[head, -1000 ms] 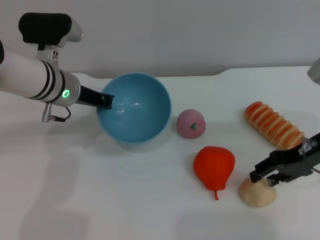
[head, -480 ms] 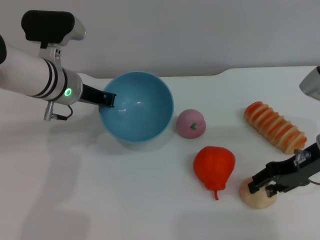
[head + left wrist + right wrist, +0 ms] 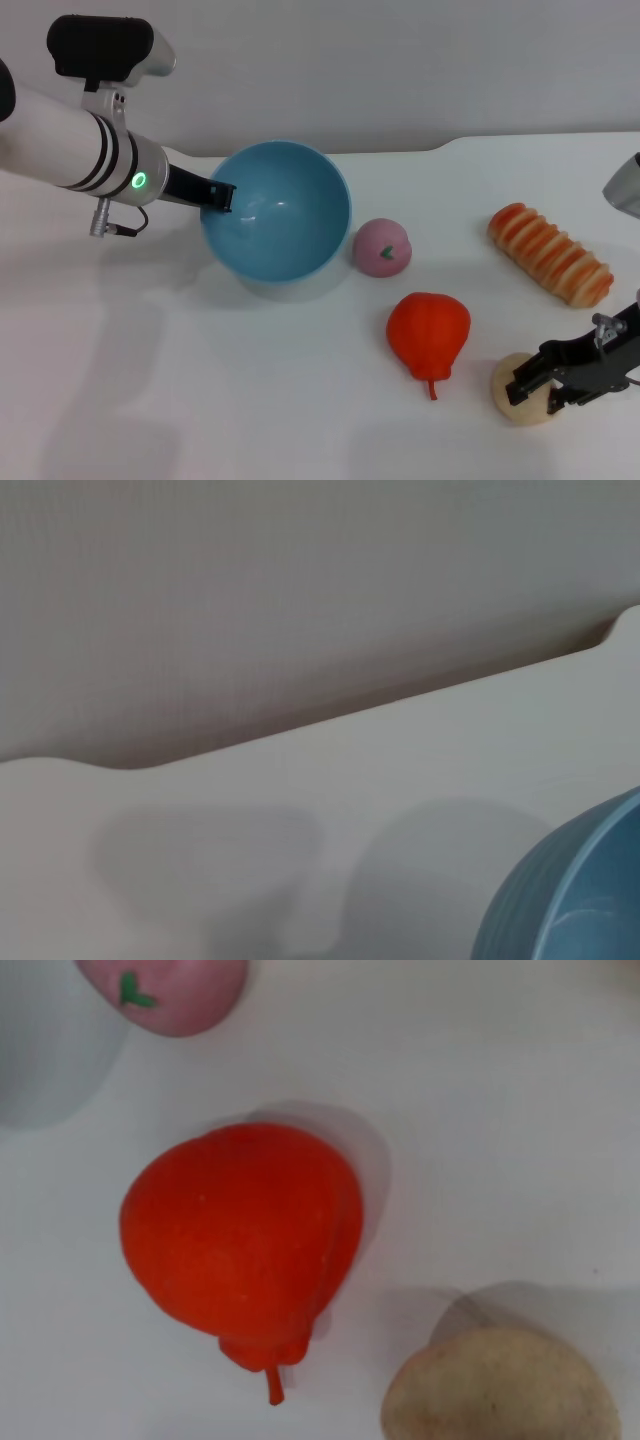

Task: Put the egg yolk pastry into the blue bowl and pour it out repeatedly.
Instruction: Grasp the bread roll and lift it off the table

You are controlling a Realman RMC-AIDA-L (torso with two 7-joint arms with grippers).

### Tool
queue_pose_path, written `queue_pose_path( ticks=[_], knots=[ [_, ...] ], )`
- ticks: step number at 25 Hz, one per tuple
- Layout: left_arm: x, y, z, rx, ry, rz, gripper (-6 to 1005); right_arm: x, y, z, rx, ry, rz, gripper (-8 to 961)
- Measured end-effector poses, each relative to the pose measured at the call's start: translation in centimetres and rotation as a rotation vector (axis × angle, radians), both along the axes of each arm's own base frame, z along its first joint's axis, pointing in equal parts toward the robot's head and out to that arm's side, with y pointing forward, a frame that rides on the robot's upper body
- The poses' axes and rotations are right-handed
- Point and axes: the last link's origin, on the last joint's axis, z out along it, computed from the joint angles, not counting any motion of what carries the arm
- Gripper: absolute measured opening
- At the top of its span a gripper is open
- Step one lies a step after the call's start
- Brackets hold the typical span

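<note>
The round glossy bowl (image 3: 277, 219) is a plain light blue, a little paler along its rim. Near it, the small domed ball (image 3: 381, 247) is dusty pink with a tiny green mark. The plump pear-shaped fruit (image 3: 428, 334) is solid orange-red, stem included. The long bread roll (image 3: 549, 254) carries orange stripes across a tan body. The small matte rounded pastry (image 3: 500, 1387) is pale beige-tan, finely speckled. The smooth tabletop (image 3: 250, 390) is white.
</note>
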Motion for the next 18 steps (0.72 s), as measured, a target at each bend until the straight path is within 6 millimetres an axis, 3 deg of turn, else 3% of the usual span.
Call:
queue_pose_path(
  ticks=[8, 18],
  knots=[
    [0.0, 0.1, 0.1, 0.004, 0.004, -0.003, -1, 0.6, -0.1, 0.5, 0.018, -0.017, -0.042, 417],
    [-0.3, 0.0, 0.1, 0.007, 0.006, 0.001, -2, 0.4, 0.9, 0.9, 0.027, -0.096, 0.036, 414]
  ],
)
